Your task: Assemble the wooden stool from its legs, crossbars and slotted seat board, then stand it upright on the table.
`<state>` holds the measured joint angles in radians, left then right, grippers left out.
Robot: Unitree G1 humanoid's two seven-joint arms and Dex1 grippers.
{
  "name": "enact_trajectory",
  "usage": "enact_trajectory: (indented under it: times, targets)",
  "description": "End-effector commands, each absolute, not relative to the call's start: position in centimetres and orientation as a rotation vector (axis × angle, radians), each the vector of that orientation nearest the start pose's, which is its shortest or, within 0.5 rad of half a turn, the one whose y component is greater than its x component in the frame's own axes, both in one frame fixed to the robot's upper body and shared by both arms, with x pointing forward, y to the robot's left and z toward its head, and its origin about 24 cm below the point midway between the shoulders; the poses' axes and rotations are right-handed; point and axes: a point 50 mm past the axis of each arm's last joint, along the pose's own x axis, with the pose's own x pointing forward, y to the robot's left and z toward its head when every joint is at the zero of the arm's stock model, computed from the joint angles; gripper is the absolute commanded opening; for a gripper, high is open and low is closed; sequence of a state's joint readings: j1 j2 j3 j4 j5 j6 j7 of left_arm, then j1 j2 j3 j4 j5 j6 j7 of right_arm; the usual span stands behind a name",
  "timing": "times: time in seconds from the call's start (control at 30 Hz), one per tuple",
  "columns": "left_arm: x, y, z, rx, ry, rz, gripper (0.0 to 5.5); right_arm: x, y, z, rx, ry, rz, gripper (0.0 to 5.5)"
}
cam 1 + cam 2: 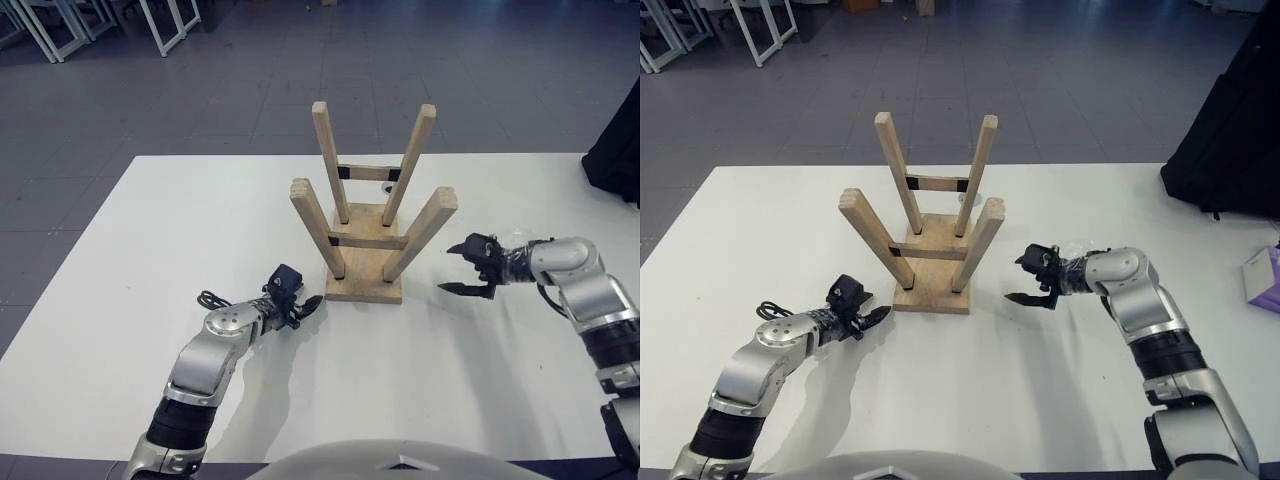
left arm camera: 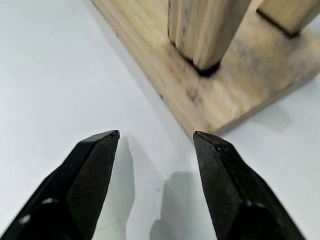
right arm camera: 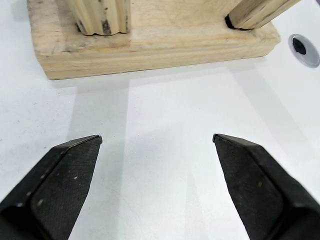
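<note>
Left eye view: upturned stool sits between released left fingers and right fingers. Stiff, probably light wood with possibly loose joints; grip legs low.

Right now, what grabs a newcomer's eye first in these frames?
The wooden stool stands out: upside down in the middle of the white table, seat board flat on it, four legs pointing up with crossbars between them. The left end effector sits open near the board's left corner and the right end effector sits open off its right side, neither touching it.
</note>
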<state>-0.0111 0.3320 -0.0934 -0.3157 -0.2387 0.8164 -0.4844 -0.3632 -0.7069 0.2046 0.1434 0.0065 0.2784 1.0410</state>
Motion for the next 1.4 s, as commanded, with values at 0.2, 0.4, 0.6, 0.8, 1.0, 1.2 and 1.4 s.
enact_trajectory:
  times: [0.2, 0.4, 0.6, 0.8, 1.0, 1.2, 1.4]
  targets:
    - [22.8, 12.4, 6.2, -0.04, 0.545, -0.752, 2.74, 31.8, -20.5, 15.8, -0.347, 0.124, 0.422, 4.11]
    - [24.6, 11.6, 3.8, 0.121, 0.559, -0.667, 2.74, 31.2, -17.2, 22.6, 0.082, -0.103, 0.372, 4.11]
    - [22.9, 10.8, 2.7, 0.123, 0.595, -0.715, 2.74, 28.1, -14.5, 28.5, 0.379, -0.345, 0.427, 4.11]
    - [22.7, 11.0, 2.7, 0.137, 0.601, -0.721, 2.74, 26.9, -13.8, 18.3, 0.221, 0.052, 0.421, 4.11]
    - [22.6, 11.3, 2.5, 0.146, 0.606, -0.717, 2.74, 26.2, -13.0, 16.4, 0.298, 0.076, 0.418, 4.11]
    - [21.6, 11.6, 1.9, 0.138, 0.63, -0.7, 2.74, 27.0, -14.1, 25.2, 0.487, -0.267, 0.415, 4.11]
    - [20.8, 12.1, 1.6, 0.11, 0.642, -0.665, 2.74, 27.8, -17.4, 28.1, 0.386, -0.359, 0.33, 4.11]
